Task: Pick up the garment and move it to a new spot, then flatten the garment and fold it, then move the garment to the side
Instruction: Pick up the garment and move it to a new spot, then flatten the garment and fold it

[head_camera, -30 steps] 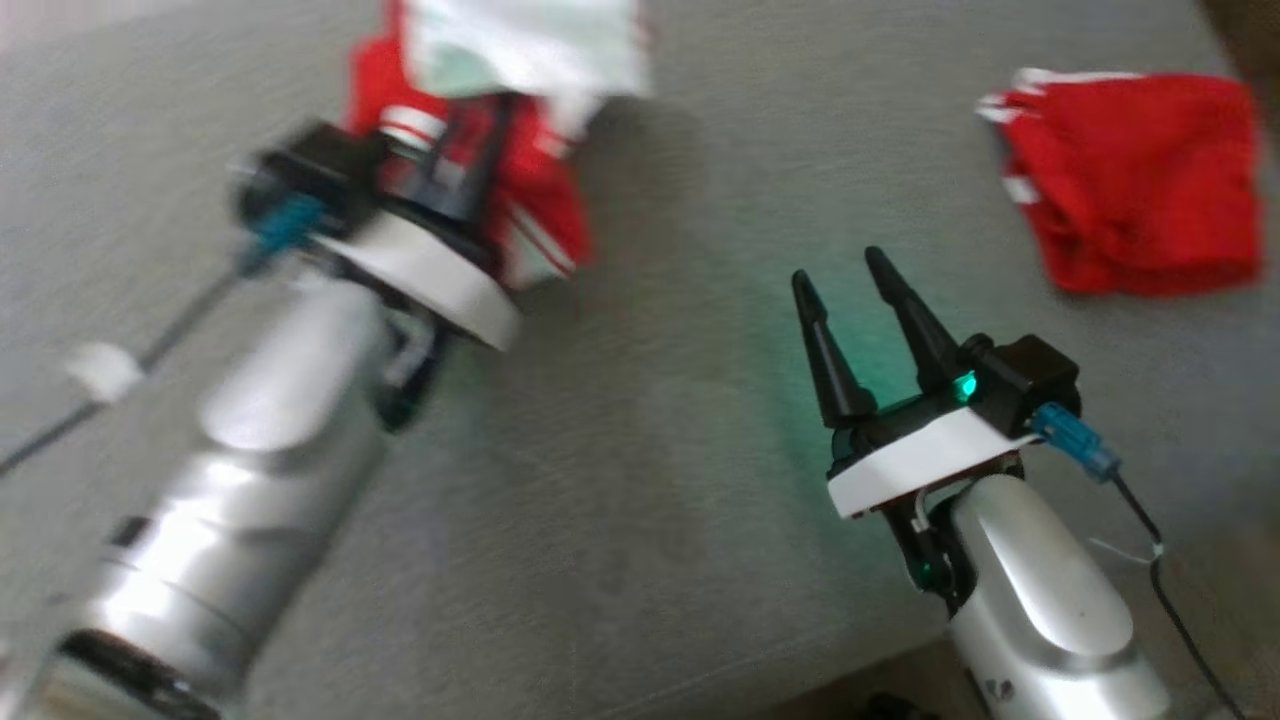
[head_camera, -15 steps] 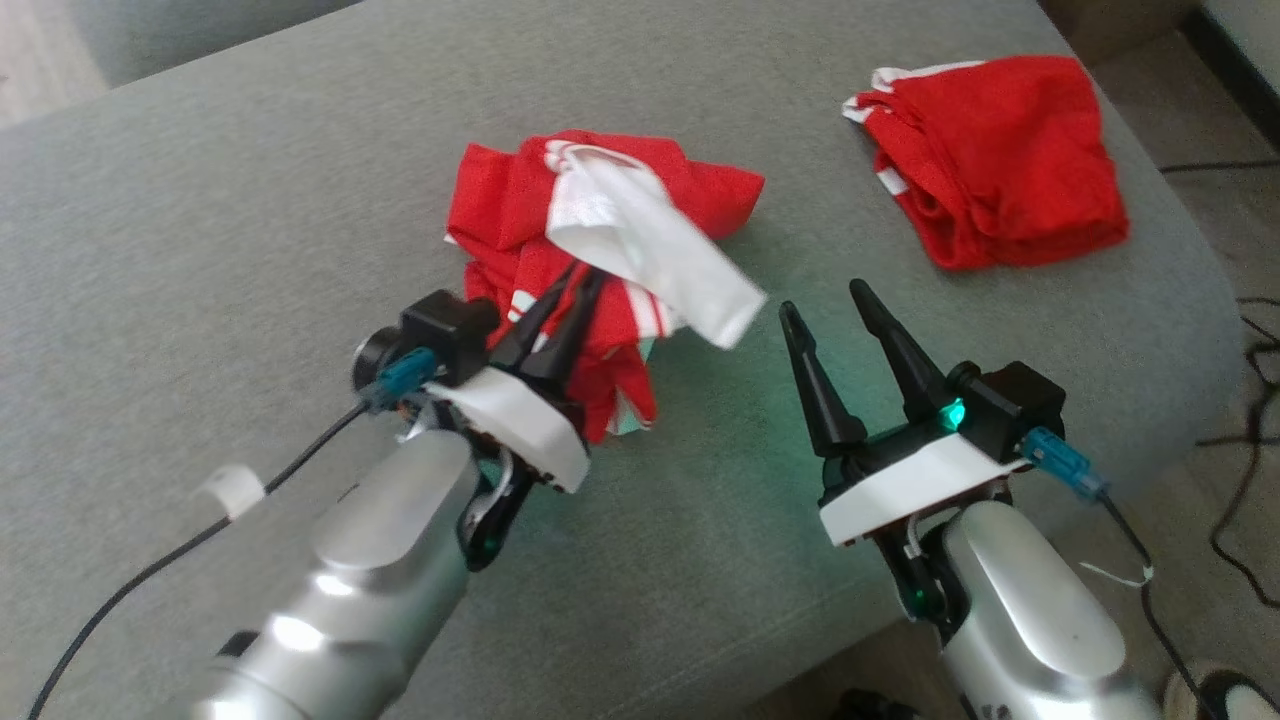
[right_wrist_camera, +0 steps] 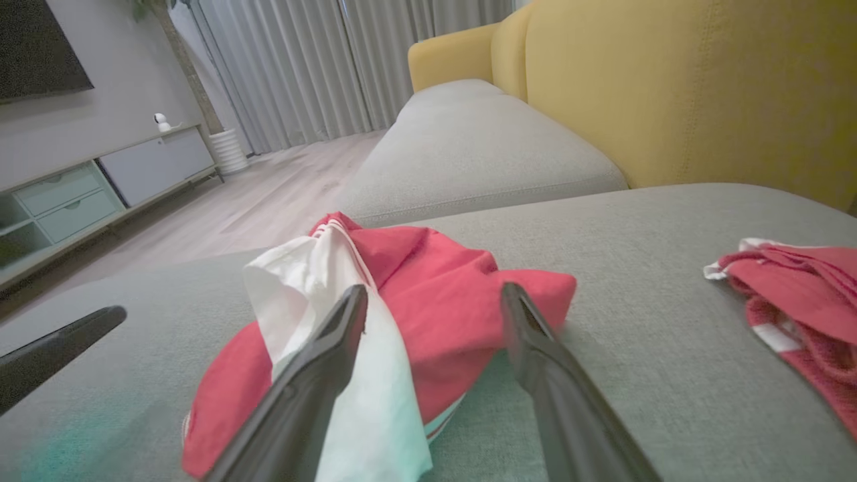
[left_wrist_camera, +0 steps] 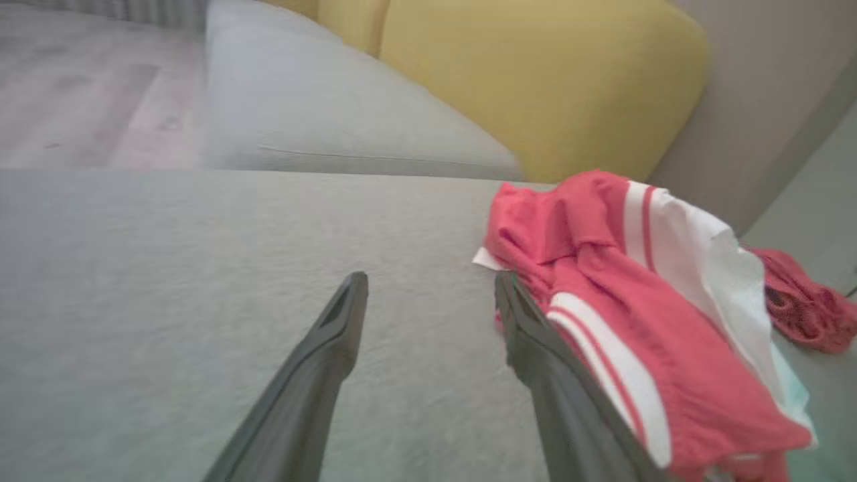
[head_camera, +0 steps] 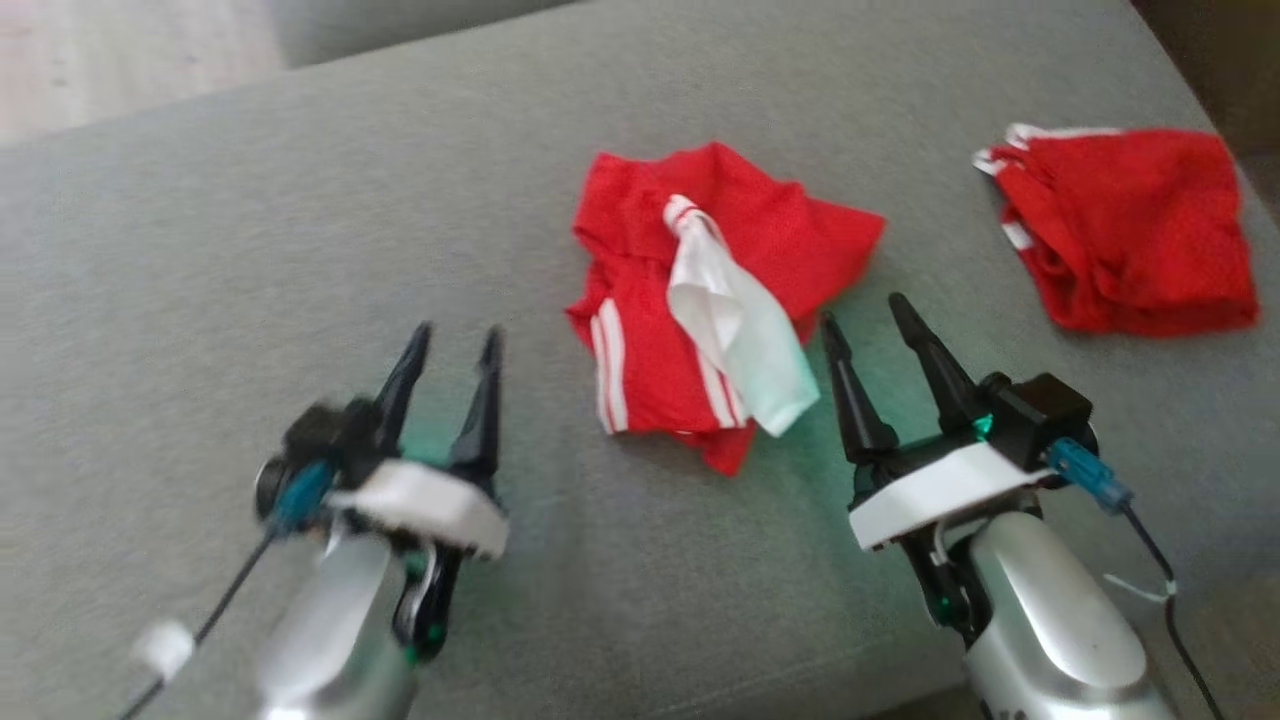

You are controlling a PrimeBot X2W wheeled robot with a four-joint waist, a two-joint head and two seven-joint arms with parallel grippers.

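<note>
The garment (head_camera: 700, 300) — red shorts with white side stripes and a white lining (head_camera: 735, 340) turned out — lies crumpled on the grey sofa seat (head_camera: 250, 230), in neither set of jaws. The left jaws stand wide apart and empty over bare cushion. The garment sits ahead of them and off to their right. In the left wrist view its striped edge (left_wrist_camera: 602, 348) runs along the outer side of the right-hand finger — whether they touch I cannot tell. The right jaws are also spread wide, holding nothing. The garment lies just ahead of their tips and slightly to their left, its lining close to the left fingertip. In the right wrist view it shows between and beyond the two fingers. A second red garment (head_camera: 1130, 230), folded, lies ahead and to the right of the right jaws, apart from the first. A yellow backrest (right_wrist_camera: 669, 87) rises beyond the seat.
</note>
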